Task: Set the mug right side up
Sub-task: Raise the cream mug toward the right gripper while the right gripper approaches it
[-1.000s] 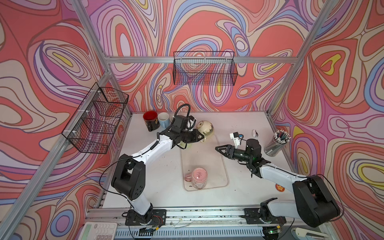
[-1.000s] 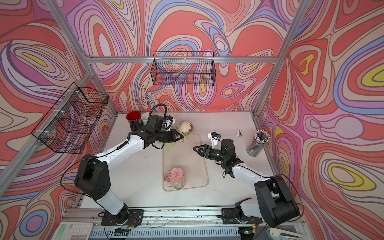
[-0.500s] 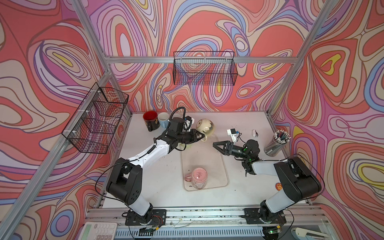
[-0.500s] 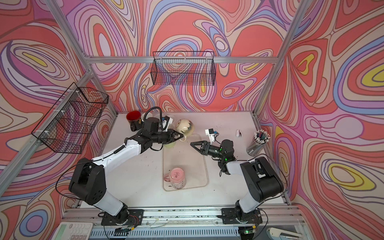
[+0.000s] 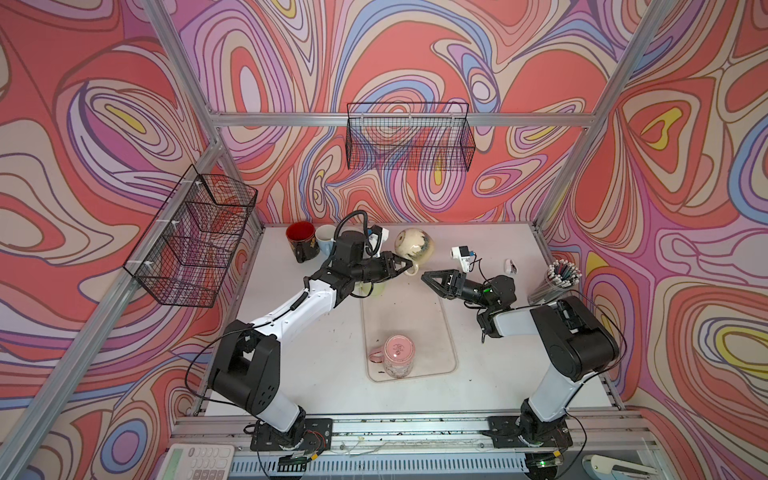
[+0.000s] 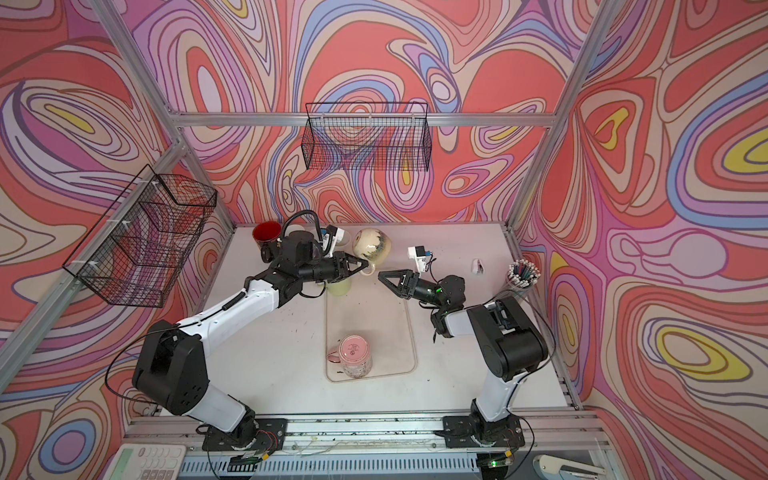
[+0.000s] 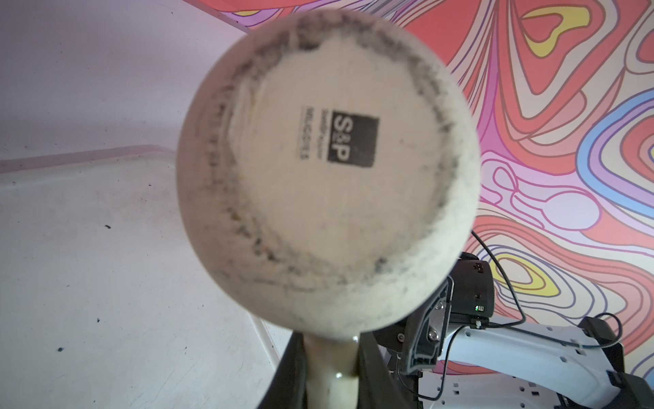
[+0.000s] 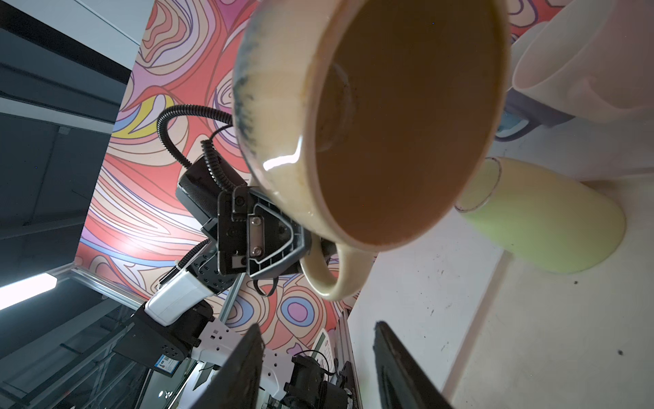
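Left wrist view: left gripper [image 7: 332, 375] clamps the handle of the cream round ceramic mug [image 7: 329, 170], aloft, tipped sideways; right gripper [image 8: 318, 333] gapes empty nearby. I judge halfway: uprighting and set-down on table [image 5: 316, 353] remain.

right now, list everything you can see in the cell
cream mug: 1, cream, raised, back middle
pink mug: 1, pink, upside down on mat
red mug: 1, red, back left
blue mug: 1, pale blue, beside red mug
green cup: 1, pale green, by mat's back left corner
mat: 1, clear, centre
pen pot: 1, clear, right edge
baskets: 2, black wire, back and left walls
calculator: 1, white, front left
left fingers: shut on cream mug's handle
right fingers: open, empty
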Motion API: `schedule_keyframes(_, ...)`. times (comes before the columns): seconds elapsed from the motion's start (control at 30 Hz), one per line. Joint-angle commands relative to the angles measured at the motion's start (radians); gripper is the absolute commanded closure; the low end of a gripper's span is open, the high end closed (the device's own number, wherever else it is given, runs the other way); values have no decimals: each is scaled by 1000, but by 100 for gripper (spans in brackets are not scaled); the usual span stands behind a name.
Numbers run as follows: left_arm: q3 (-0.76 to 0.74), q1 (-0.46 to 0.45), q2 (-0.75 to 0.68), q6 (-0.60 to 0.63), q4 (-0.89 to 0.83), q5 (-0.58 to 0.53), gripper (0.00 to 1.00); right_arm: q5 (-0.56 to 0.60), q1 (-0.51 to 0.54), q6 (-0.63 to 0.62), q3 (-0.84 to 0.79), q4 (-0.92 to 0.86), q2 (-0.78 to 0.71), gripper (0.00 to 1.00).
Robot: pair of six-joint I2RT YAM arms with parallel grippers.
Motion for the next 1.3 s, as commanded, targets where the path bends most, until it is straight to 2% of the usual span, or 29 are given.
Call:
schedule_keyframes(0.0, 23, 8, -58, -5, 155, 38, 100, 1, 2, 24, 34, 35, 40, 48)
schedule_keyframes(0.4, 36, 8, -60, -2, 151, 56, 100, 14, 18, 44, 115, 34, 99, 51)
schedule_keyframes(0.57, 30, 8, -58, -8, 168, 63, 100, 14, 40, 63, 153, 34, 130, 57)
schedule_keyframes(1.27, -36, 7, -63, -58, 251, 81, 100, 28, 58, 83, 232, 36, 174, 69)
